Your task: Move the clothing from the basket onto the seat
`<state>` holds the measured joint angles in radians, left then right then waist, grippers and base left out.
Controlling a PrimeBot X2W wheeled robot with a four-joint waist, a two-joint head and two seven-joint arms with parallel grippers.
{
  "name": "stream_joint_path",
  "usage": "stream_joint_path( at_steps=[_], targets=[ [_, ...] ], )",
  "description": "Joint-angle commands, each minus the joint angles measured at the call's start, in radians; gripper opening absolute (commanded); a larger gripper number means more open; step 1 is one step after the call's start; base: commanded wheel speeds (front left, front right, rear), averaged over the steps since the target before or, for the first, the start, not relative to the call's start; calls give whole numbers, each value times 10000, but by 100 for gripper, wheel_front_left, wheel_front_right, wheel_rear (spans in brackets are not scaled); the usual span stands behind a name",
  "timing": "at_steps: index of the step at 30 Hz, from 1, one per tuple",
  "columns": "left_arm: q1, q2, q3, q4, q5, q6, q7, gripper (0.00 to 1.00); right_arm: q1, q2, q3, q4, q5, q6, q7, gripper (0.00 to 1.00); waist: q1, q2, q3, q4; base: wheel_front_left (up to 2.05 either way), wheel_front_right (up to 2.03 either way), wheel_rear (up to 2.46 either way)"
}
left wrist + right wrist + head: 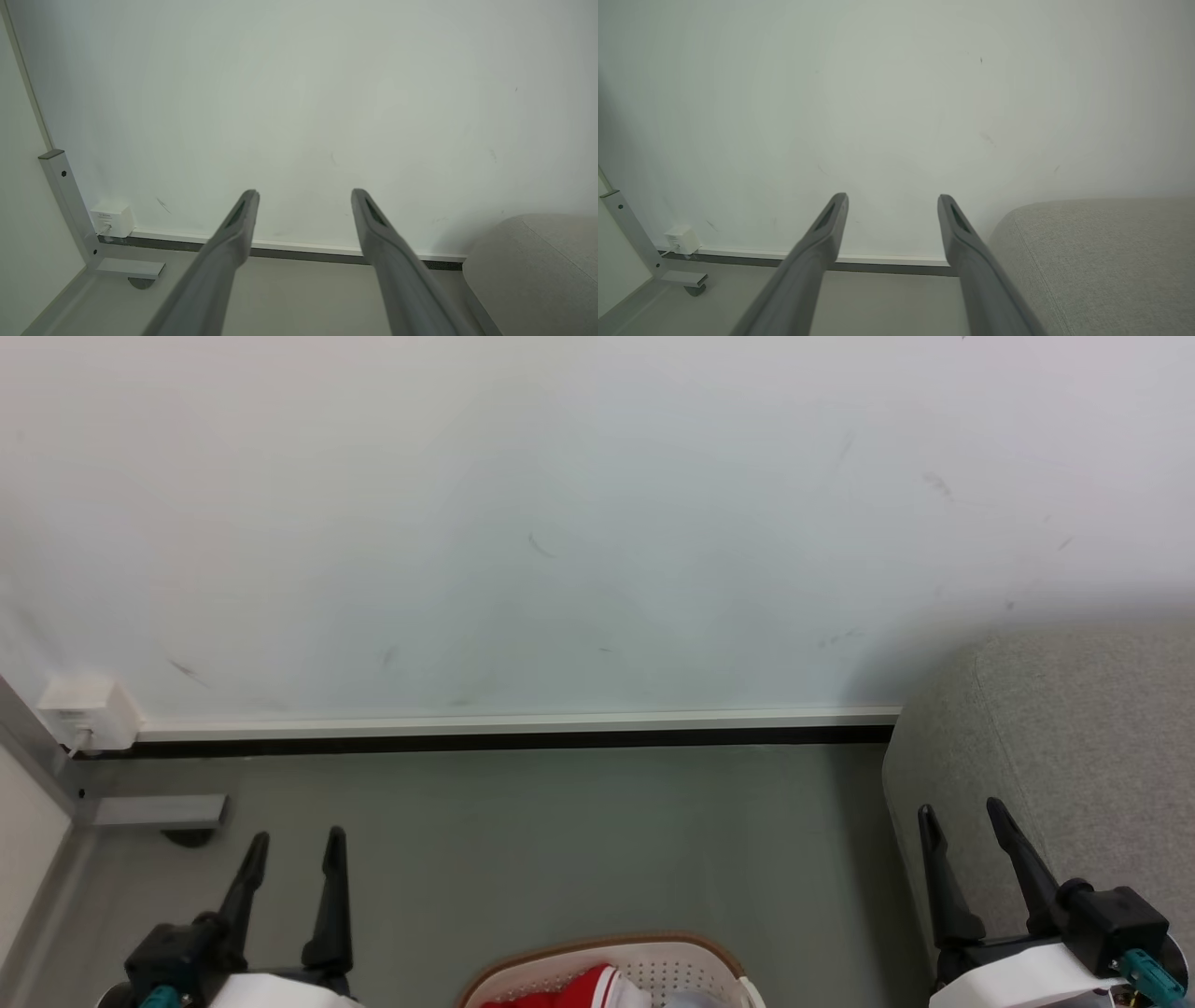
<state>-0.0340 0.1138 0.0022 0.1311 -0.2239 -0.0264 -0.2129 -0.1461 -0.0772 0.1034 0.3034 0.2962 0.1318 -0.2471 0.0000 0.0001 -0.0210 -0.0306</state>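
At the bottom edge of the head view, one basket (672,973) is recorded, cut off by the frame; its brown rim and perforated cream wall are seen; clothing (555,994) lies inside it, red fabric with white stripe trim beside a white panel; the number of garments cannot be counted. One seat (1074,747) is noted at the right, grey and woven, standing on the floor (560,840) against the wall (597,523), apart from the basket. Two end effectors are counted: the left end effector (298,837) at lower left and the right end effector (960,808) at lower right; each has two dark fingers held wide apart with nothing between them; the right one is seen in front of the seat's rounded end. Basket and clothing are recorded from the head camera; the wrist views give wall, skirting, floor and the seat's corner. One white wall box (84,709) and one grey metal post (70,210) are logged at the left; the post's upright is shown in both wrist views.
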Motion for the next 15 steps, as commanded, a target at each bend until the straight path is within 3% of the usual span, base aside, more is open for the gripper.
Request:
stream_joint_path(
  at_steps=[1, 15],
  targets=[
    [50, 60, 51, -78, 340, -43, -140, 100, -194, 21, -44, 12, -326, -17, -45, 100, 0, -1, -9, -9, 0, 0, 0],
    [80, -36, 202, -42, 1356, -274, -383, 100, -202, 186, -168, -74, -1212, -19, -112, 100, 0, -1, -31, -38, 0, 0, 0]
  ],
)
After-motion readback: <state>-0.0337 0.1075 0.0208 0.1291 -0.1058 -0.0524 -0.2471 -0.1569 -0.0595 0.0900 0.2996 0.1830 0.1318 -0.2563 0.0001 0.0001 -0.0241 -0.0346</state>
